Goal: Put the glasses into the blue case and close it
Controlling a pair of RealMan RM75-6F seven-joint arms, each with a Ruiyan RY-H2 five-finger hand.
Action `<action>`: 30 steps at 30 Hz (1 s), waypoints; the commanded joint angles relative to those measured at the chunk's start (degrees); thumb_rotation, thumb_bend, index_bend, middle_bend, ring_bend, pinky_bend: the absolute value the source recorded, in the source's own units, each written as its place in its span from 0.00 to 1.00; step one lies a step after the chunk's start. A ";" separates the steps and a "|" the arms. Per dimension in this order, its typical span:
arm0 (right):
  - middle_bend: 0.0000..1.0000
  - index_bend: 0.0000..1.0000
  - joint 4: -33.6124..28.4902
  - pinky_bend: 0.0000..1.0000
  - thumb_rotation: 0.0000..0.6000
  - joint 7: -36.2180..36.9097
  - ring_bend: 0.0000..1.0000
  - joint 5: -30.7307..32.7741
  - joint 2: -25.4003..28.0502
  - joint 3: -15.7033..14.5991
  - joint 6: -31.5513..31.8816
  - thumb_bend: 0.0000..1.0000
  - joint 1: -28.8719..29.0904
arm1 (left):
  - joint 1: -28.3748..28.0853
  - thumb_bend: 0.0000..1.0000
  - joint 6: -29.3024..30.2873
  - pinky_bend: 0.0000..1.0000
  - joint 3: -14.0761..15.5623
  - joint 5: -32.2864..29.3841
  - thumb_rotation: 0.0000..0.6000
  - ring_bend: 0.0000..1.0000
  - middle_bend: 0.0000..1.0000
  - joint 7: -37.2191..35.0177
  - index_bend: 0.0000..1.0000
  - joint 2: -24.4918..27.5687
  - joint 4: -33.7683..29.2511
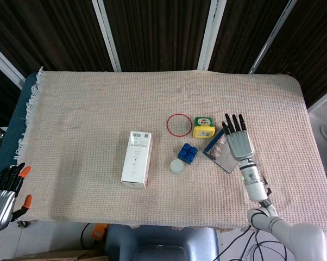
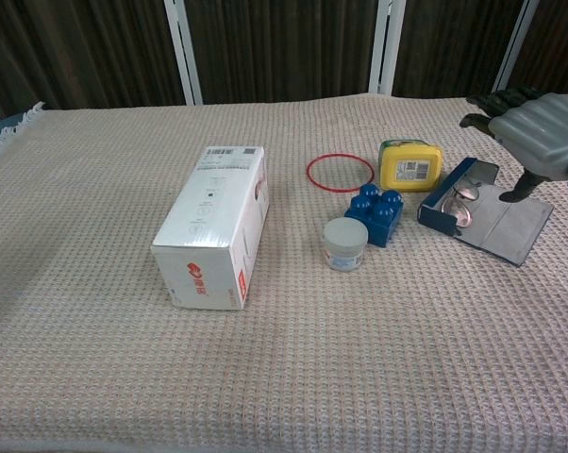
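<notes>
the open blue rectangular glasses case point(image 2: 451, 209) lies on the beige woven tablecloth point(image 2: 95, 359), right of centre, with its grey lid flap point(image 2: 507, 223) spread flat toward the right. the clear-lensed glasses point(image 2: 466, 195) sit inside the case's blue tray. the right hand point(image 2: 539, 134) hovers over the lid's far right edge, fingers apart and extended, holding nothing; from the head view its dark fingertips point(image 1: 235, 120) point away from the robot, beside the case point(image 1: 217, 148). the left hand point(image 1: 1, 190) hangs off the table's near left corner, fingers loosely apart, empty.

just left of the case stand a yellow tub with a green lid and a blue toy brick block point(image 2: 375, 210), with a small white round jar point(image 2: 344, 243) near the block and a thin red ring point(image 2: 340, 173) lying flat behind it. a white cardboard carton point(image 2: 217, 224) lies further left.
</notes>
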 commanded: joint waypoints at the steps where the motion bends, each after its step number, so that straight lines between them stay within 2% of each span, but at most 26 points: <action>1: 0.01 0.41 -6.74 0.00 1.00 2.24 0.00 -5.32 6.94 -6.27 5.04 0.18 -5.73 | -0.20 0.45 -0.36 0.04 0.17 0.33 1.00 0.00 0.00 0.54 0.00 -0.19 -0.15; 5: 0.00 0.50 -7.09 0.00 1.00 4.19 0.00 -8.48 9.54 -9.01 6.97 0.18 -7.51 | -0.24 0.45 -0.47 0.04 0.18 0.36 1.00 0.00 0.00 1.29 0.00 -0.38 -0.30; 10: 0.04 0.59 -2.19 0.00 1.00 9.22 0.00 -10.27 8.67 -10.38 6.01 0.22 -7.89 | -0.15 0.45 -0.32 0.04 0.11 0.26 1.00 0.00 0.00 1.46 0.00 -0.45 -0.35; 14: 0.04 0.61 3.01 0.00 1.00 11.96 0.00 -11.26 6.59 -10.99 5.07 0.28 -7.82 | -0.23 0.45 -0.50 0.04 0.04 0.08 1.00 0.00 0.00 1.47 0.00 -0.47 -0.31; 15: 0.05 0.62 4.48 0.00 1.00 12.57 0.00 -11.46 5.88 -11.08 4.62 0.28 -7.69 | -0.11 0.45 -0.62 0.04 -0.29 -0.89 1.00 0.00 0.00 1.51 0.00 -0.74 -2.01; 21: 0.06 0.64 10.53 0.00 1.00 15.32 0.00 -11.79 2.34 -10.82 2.43 0.32 -6.74 | -0.53 0.45 -1.36 0.04 -0.35 -1.01 1.00 0.00 0.00 1.72 0.00 -0.31 -1.54; 30: 0.06 0.64 15.19 0.00 1.00 17.60 0.00 -12.57 -0.70 -10.73 1.61 0.37 -5.89 | -0.43 0.45 -0.96 0.04 -0.31 -0.66 1.00 0.00 0.00 1.89 0.00 -0.33 -0.83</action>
